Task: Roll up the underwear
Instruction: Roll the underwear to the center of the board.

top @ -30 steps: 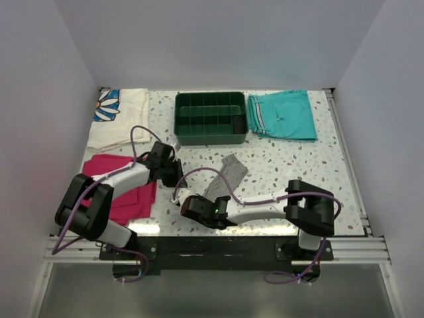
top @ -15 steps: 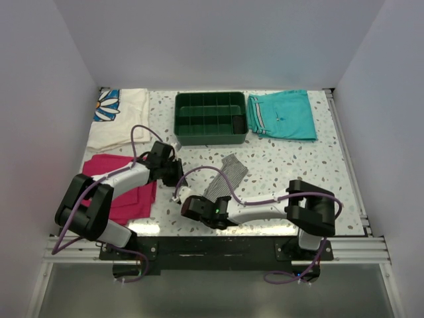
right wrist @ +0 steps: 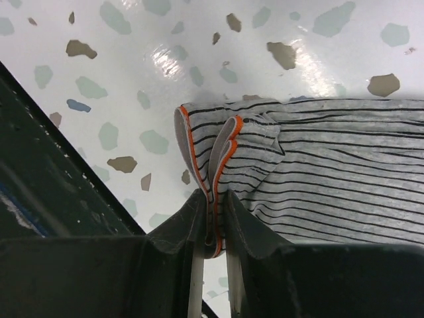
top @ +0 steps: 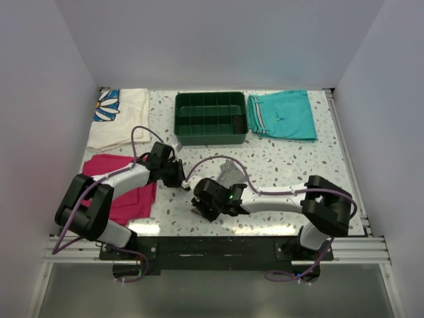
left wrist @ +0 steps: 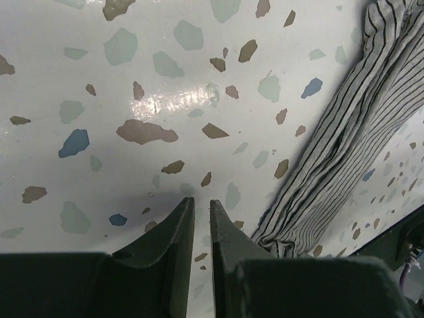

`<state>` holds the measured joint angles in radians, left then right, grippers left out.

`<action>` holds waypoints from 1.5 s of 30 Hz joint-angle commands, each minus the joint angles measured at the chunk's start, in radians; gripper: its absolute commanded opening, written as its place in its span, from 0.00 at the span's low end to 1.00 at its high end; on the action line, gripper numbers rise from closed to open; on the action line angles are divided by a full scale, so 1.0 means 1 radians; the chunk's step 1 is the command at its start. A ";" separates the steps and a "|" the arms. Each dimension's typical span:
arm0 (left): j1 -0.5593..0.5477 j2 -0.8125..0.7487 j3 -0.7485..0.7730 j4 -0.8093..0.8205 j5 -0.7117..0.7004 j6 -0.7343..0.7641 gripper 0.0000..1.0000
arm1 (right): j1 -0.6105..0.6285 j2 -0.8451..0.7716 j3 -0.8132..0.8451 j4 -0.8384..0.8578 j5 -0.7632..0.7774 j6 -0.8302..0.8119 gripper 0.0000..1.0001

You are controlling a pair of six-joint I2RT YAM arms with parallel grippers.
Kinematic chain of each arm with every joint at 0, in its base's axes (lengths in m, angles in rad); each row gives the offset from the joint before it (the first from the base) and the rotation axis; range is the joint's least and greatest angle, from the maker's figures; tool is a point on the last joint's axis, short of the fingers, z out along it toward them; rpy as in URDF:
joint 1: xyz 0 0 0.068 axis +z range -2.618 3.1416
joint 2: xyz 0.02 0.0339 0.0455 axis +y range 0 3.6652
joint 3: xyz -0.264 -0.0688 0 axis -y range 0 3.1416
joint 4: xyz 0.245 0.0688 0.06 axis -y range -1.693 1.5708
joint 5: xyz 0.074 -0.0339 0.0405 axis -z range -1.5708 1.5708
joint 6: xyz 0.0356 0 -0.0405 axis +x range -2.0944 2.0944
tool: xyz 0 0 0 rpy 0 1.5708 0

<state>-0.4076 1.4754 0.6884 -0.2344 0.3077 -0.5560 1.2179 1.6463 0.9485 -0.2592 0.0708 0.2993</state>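
Note:
The underwear (top: 229, 170) is a grey-and-white striped strip with orange trim, lying on the speckled table in front of the green tray. My right gripper (top: 204, 204) is shut on its near end. In the right wrist view the fingers (right wrist: 245, 225) pinch the folded orange-trimmed edge, and the underwear (right wrist: 318, 159) spreads away to the right of my right gripper (right wrist: 215, 205). My left gripper (top: 175, 177) is slightly open and empty just left of the cloth. In the left wrist view my left gripper (left wrist: 202, 209) hovers over bare table, with the underwear (left wrist: 351, 126) to its right.
A green divided tray (top: 211, 137) stands at the back centre. Teal shorts (top: 283, 114) lie to its right. A magenta cloth (top: 106, 164) lies under the left arm, and a white flowered cloth (top: 122, 116) lies at the back left. The black front rail (right wrist: 40, 165) is close to the right gripper.
My right gripper has moved right and away from the front edge with the underwear's near end, so the visible strip is shorter. The left arm has barely moved.

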 commanded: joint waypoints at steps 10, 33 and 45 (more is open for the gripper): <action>0.007 -0.030 -0.015 0.070 0.074 0.018 0.21 | -0.230 -0.132 -0.116 0.175 -0.385 0.126 0.18; -0.008 -0.150 -0.113 0.262 0.251 0.011 0.44 | -0.408 -0.083 -0.202 0.215 -0.395 0.124 0.19; -0.086 -0.178 -0.190 0.374 0.272 -0.007 0.56 | -0.423 -0.013 -0.156 0.176 -0.345 0.074 0.19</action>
<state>-0.4706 1.3167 0.5278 0.0582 0.5518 -0.5575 0.8047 1.6024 0.7654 -0.0441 -0.3393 0.4194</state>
